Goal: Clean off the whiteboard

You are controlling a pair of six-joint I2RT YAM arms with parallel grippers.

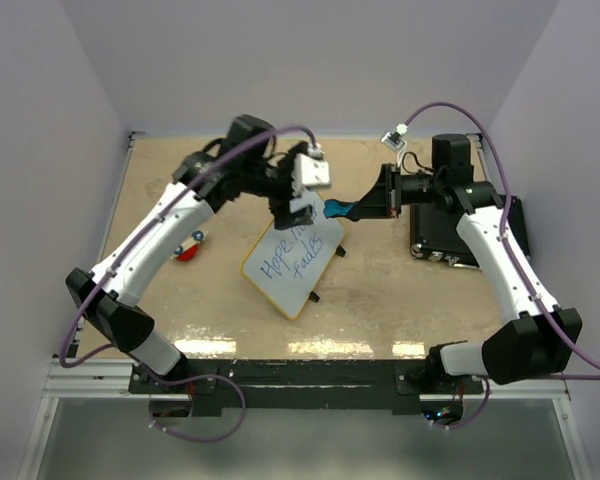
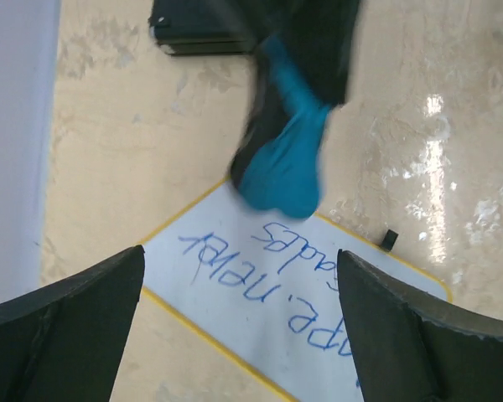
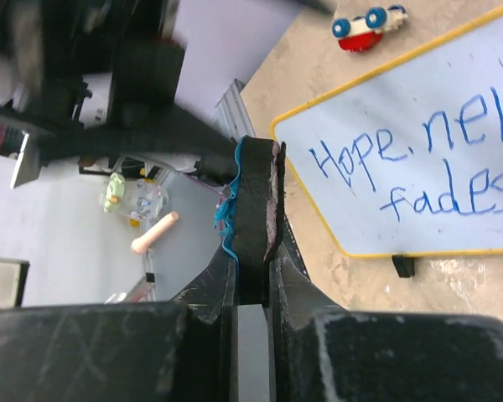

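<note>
The whiteboard lies tilted at the table's middle, yellow-framed, with blue handwriting "Hope never fades" on it. It also shows in the left wrist view and the right wrist view. My right gripper is shut on a flat eraser with a black body and blue pad. It holds the eraser in the air just beyond the board's far corner. My left gripper is open and empty, hovering over the board's far end next to the eraser.
A black rectangular case lies at the right, under my right arm, and shows at the top of the left wrist view. A small red, white and blue toy car sits left of the board. Walls enclose the table.
</note>
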